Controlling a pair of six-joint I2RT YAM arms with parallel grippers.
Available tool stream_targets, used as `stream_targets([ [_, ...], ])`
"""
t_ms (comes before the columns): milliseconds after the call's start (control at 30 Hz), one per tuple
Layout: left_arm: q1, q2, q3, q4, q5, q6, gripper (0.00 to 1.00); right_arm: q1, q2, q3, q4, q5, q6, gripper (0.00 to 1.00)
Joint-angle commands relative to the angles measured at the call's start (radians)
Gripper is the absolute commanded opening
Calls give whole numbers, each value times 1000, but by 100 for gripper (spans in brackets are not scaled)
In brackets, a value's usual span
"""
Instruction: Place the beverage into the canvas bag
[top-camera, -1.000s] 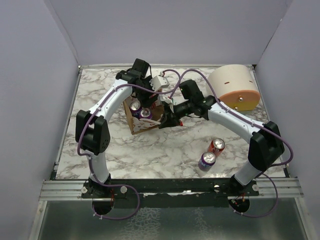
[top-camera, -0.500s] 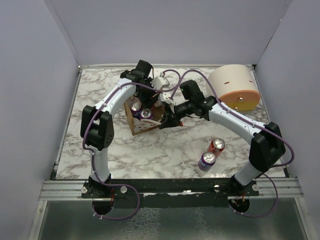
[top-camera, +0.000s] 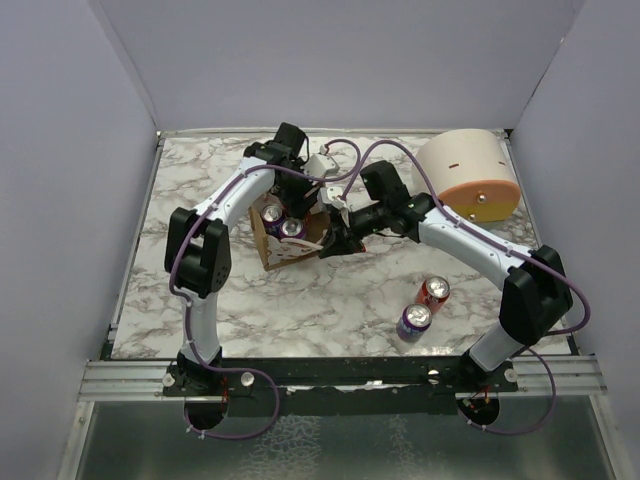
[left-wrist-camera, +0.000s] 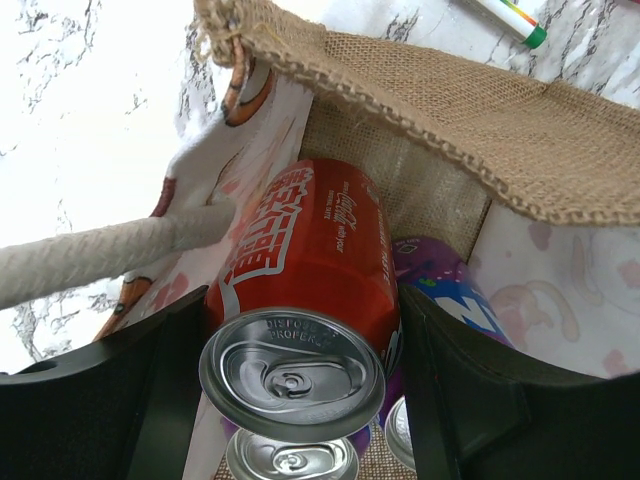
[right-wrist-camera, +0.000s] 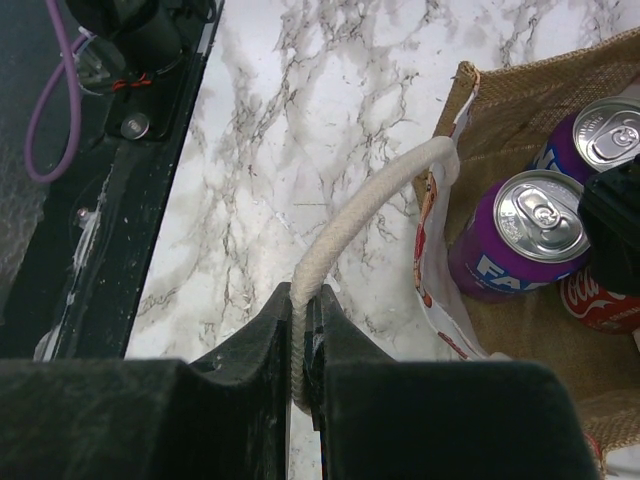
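The canvas bag (top-camera: 283, 250) stands open at the table's middle, brown burlap (left-wrist-camera: 480, 130) with patterned sides. Two purple cans (right-wrist-camera: 520, 235) stand inside it. My left gripper (left-wrist-camera: 295, 385) is shut on a red cola can (left-wrist-camera: 305, 270) and holds it inside the bag's mouth, above the purple cans; it also shows in the top view (top-camera: 292, 200). My right gripper (right-wrist-camera: 308, 335) is shut on the bag's white rope handle (right-wrist-camera: 360, 215) at the bag's right side and holds it out sideways; it shows in the top view too (top-camera: 332, 243). The red can (right-wrist-camera: 600, 300) shows beside the purple ones.
A red can (top-camera: 434, 291) and a purple can (top-camera: 413, 321) stand on the marble table at the front right. A cream dome container (top-camera: 467, 175) with an orange rim sits at the back right. A green-tipped marker (left-wrist-camera: 510, 18) lies to the right of the bag.
My left arm's elbow has swung to the right and its wrist has shifted slightly over the bag with the red can. The right arm has stayed on the handle.
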Motion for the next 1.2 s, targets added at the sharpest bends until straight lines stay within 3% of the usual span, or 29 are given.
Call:
stream_targets([
  [0,-6,7,23,30,-23,-29,43,5,-32,-6,13,-11,9,1],
  [1167,-8,56,19,22,-63,-56,81,5,-49,-16,8,-9,-5,1],
])
